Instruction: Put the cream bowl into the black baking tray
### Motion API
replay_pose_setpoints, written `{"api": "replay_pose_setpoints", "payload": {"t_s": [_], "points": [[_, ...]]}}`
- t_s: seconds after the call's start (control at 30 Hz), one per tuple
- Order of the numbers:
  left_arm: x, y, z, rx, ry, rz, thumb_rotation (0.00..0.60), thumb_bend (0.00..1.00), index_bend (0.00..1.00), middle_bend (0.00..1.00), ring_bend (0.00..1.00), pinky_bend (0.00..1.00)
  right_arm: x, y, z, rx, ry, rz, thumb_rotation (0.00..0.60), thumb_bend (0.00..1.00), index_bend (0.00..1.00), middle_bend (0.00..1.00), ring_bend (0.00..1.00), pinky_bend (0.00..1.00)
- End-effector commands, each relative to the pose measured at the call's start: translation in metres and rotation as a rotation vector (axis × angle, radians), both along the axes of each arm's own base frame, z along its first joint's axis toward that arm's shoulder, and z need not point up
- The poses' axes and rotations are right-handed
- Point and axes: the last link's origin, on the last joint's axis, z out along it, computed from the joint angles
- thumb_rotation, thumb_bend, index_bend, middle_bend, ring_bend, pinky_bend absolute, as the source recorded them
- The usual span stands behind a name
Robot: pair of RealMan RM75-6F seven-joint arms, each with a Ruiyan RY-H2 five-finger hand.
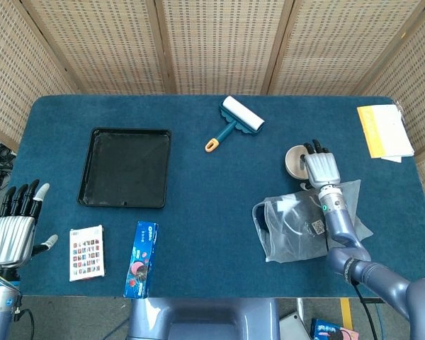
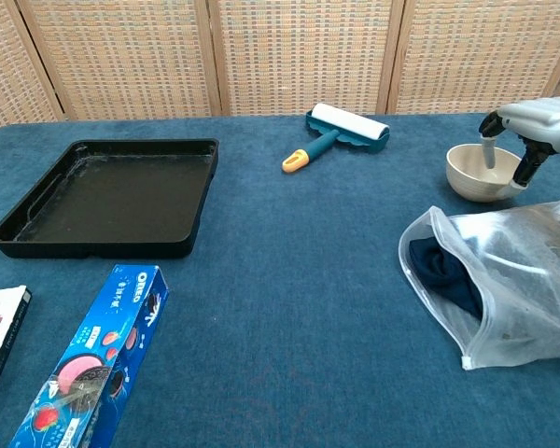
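The cream bowl stands upright on the blue table at the right. My right hand hovers over its right rim, fingers pointing down. One finger dips inside the bowl and another hangs just outside the rim, with a gap between them. The bowl rests on the table. The black baking tray lies empty at the far left. My left hand is beyond the table's front left corner, fingers spread, holding nothing.
A clear plastic bag with dark cloth lies just in front of the bowl. A lint roller lies mid-back. An Oreo box and card pack sit front left. Yellow papers lie back right.
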Motion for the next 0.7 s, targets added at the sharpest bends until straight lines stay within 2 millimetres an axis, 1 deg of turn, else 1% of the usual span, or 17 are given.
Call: {"api": "replay_pose_setpoints", "payload": {"t_s": [0.03, 0.4, 0.63, 0.7], "points": [[0.0, 0.0, 0.0, 0.001, -0.001, -0.001, 0.6, 0.03, 0.0, 0.0, 0.0, 0.0, -0.001, -0.001, -0.003, 0.005, -0.001, 0.0, 0.6, 0.3, 0.56, 0.23, 0.1, 0.29], [0.0, 0.0, 0.0, 0.003, -0.003, -0.005, 0.6, 0.03, 0.0, 0.0, 0.0, 0.0, -0.003, -0.004, -0.011, 0.018, 0.008, 0.005, 0.6, 0.33, 0.58, 0.25, 0.11, 0.29], [0.001, 0.0, -0.001, -0.003, -0.001, -0.008, 0.6, 0.02, 0.0, 0.0, 0.0, 0.0, -0.005, -0.005, -0.015, 0.026, 0.011, 0.004, 0.6, 0.45, 0.6, 0.26, 0.11, 0.29], [0.001, 0.001, -0.002, -0.005, -0.001, -0.009, 0.6, 0.03, 0.0, 0.0, 0.0, 0.0, -0.006, -0.005, -0.016, 0.028, 0.013, 0.003, 0.6, 0.47, 0.61, 0.27, 0.11, 0.29]]}}
